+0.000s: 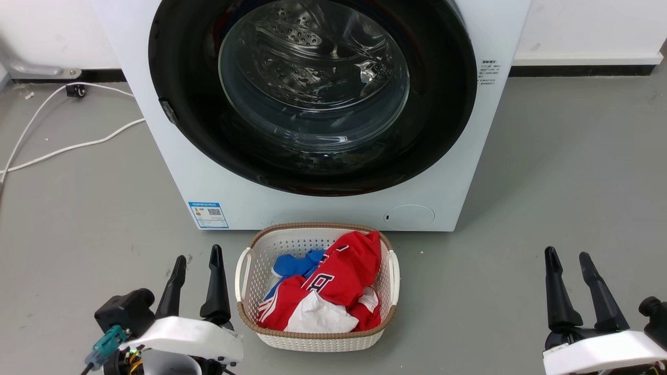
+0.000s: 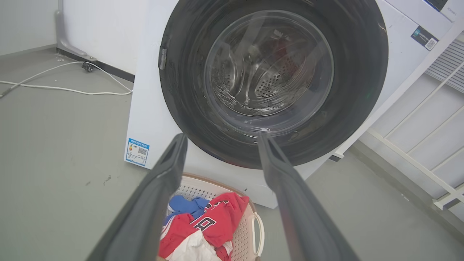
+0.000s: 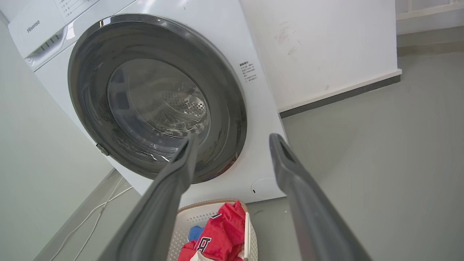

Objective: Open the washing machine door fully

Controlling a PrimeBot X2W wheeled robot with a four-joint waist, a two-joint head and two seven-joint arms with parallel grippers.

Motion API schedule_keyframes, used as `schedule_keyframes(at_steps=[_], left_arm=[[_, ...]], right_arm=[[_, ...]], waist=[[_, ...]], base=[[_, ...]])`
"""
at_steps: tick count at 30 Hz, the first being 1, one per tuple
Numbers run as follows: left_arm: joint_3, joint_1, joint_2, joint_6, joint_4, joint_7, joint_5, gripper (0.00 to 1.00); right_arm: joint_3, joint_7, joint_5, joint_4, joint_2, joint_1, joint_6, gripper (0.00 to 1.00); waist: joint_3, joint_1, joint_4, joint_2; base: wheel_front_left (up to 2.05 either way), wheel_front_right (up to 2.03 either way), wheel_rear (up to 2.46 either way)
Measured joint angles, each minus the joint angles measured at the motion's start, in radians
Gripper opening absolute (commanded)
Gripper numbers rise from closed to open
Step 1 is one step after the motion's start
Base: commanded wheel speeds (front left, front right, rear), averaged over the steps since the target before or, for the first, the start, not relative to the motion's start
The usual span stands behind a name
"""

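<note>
The washing machine door is a big round glossy black disc with a clear glass bowl centre, lying flat against the white washer front, shut. It also faces me in the left wrist view, door, and the right wrist view, door. A small latch tab sits on its left rim. My left gripper hovers low at the lower left, open and empty. My right gripper hovers at the lower right, open and empty. Both are well short of the door.
A white woven basket with red, blue and white clothes stands on the grey floor right before the washer, between my grippers. White cables trail on the floor at left. A small round white filter cover sits low on the washer.
</note>
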Motion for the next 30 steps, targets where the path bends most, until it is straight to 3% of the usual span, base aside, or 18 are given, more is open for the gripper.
schedule_keyframes(at_steps=[18,30], left_arm=[[-0.019,0.025,-0.007,0.006,-0.022,-0.047,0.18,1.0],[-0.007,0.045,-0.026,-0.022,-0.022,-0.073,0.275,1.0]], right_arm=[[-0.008,-0.048,-0.182,-0.057,0.0,0.028,0.0,1.0],[-0.024,-0.075,-0.255,-0.075,0.0,0.047,0.0,1.0]], waist=[[-0.002,0.0,0.002,0.0],[-0.004,-0.0001,0.002,0.0]], base=[[0.0,0.0,0.0],[0.0,0.0,0.0]])
